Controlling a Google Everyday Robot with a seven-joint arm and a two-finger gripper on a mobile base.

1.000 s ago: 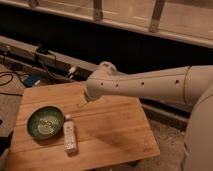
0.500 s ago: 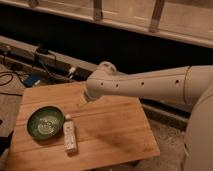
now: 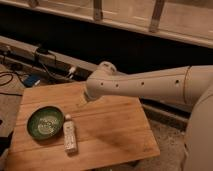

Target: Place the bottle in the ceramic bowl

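Bottle [image 3: 70, 136] lies flat on the wood surface [image 3: 115, 135], just beside the ceramic bowl [image 3: 45, 121] on the side toward the surface's middle, cap end by the rim, not in it. Bowl looks empty. Gripper [image 3: 85, 101] hangs over the surface further back, tucked under the arm's end, apart from both; jaws wide or narrow: can't tell. Vs half a sec ago nothing has shifted: arm, bottle, bowl in same spots. So approx zero progress, grasp not begun.

A wooden table [image 3: 112, 131] is seen in front. Cables [image 3: 49, 66] are draped off a ledge [image 3: 20, 46] behind it, near a blue object [image 3: 31, 80].
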